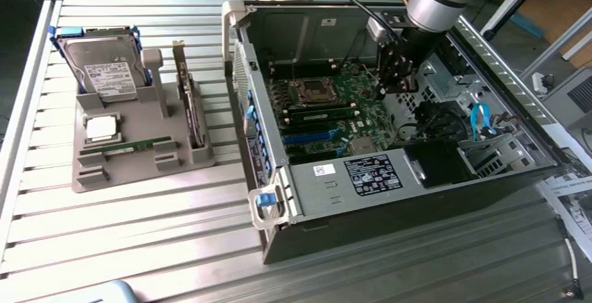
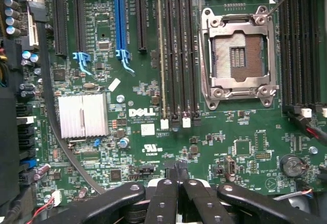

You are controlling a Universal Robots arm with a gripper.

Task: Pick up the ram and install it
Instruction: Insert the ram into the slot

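The gripper [image 2: 177, 175] is seen with its fingers pressed together and nothing held, inside the open computer case [image 1: 277, 199] above the motherboard [image 2: 153, 127]. A ram [image 1: 125, 148] is found well apart from it, standing on its long edge in the gray holder [image 1: 138, 171] outside the case.

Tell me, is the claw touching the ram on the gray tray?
Apart. The exterior view shows the claw inside the computer case, while the ram stands on the gray tray outside it.

light: bright, even | glare: table slats [image 1: 138, 199] washed out | shadow: dark case interior [image 1: 434, 157] | blur: slight softness
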